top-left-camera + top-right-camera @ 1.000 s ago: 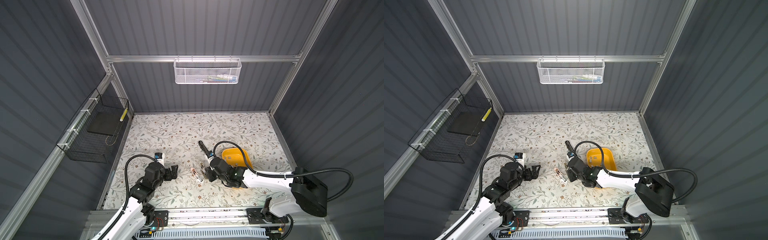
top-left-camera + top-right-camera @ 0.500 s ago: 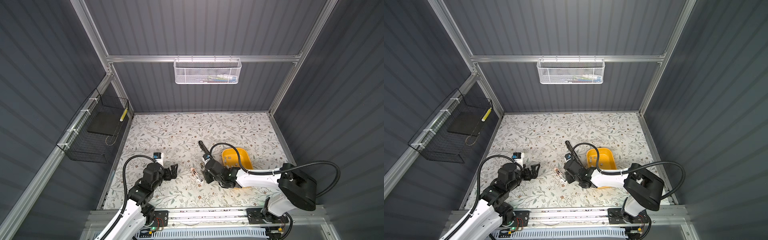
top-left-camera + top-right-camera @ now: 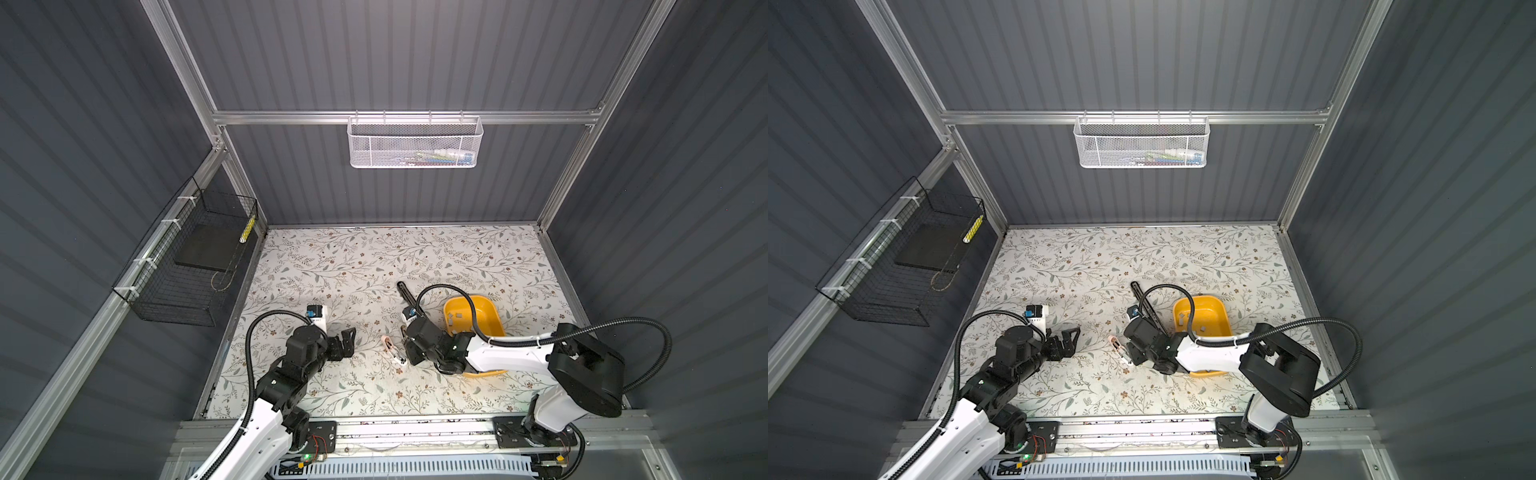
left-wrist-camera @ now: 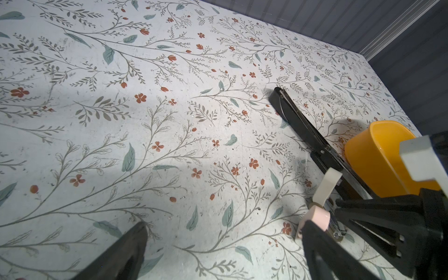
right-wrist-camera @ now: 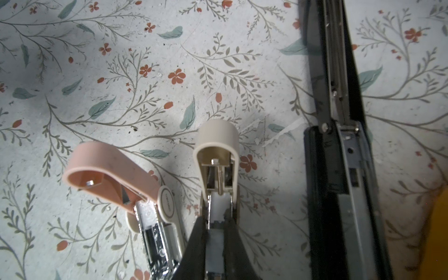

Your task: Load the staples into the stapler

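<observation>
My right gripper (image 5: 215, 240) is shut on a short grey strip of staples (image 5: 214, 242), held over the open channel of the cream stapler (image 5: 217, 145). A pink stapler (image 5: 109, 167) lies open just beside it. In both top views the two small staplers lie at mid-table (image 3: 392, 349) (image 3: 1117, 347), with the right gripper (image 3: 404, 356) (image 3: 1130, 355) on them. More staples (image 3: 459, 316) (image 3: 1181, 318) lie in the yellow bowl (image 3: 494, 309) (image 3: 1223, 311). My left gripper (image 4: 223, 249) (image 3: 347, 338) (image 3: 1071, 336) stands open and empty, a little to the left of the staplers.
A long black stapler (image 3: 405, 293) (image 3: 1140, 293) (image 4: 303, 128) (image 5: 339, 169) lies opened out between the small staplers and the bowl (image 4: 373, 157). A white mesh basket (image 3: 415, 143) hangs on the back wall, a black wire basket (image 3: 187, 266) on the left wall.
The right arm's elbow has swung to the left while its gripper stayed at the staplers. The left arm has hardly moved.
</observation>
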`<action>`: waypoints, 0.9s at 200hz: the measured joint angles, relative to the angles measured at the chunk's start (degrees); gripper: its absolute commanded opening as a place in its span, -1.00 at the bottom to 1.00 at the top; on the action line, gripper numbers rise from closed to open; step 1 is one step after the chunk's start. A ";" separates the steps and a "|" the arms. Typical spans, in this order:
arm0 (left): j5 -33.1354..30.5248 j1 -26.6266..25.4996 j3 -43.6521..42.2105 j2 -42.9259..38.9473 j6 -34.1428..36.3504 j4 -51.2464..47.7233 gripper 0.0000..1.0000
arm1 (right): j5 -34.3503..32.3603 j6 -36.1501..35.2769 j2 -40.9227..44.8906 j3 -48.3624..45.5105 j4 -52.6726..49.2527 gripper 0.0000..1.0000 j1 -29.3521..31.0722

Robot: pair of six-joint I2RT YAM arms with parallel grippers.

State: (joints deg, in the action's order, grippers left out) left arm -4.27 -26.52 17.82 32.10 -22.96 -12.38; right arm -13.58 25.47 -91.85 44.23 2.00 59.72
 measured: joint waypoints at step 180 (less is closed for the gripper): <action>0.02 0.00 0.00 -0.39 0.00 0.00 0.99 | -1.27 -0.11 -1.31 0.87 -0.76 -1.00 0.00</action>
State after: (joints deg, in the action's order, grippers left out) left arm -4.25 -26.52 17.82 31.70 -22.96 -12.38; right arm -14.85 25.36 -93.17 45.10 1.23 59.72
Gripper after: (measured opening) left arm 0.996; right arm 0.133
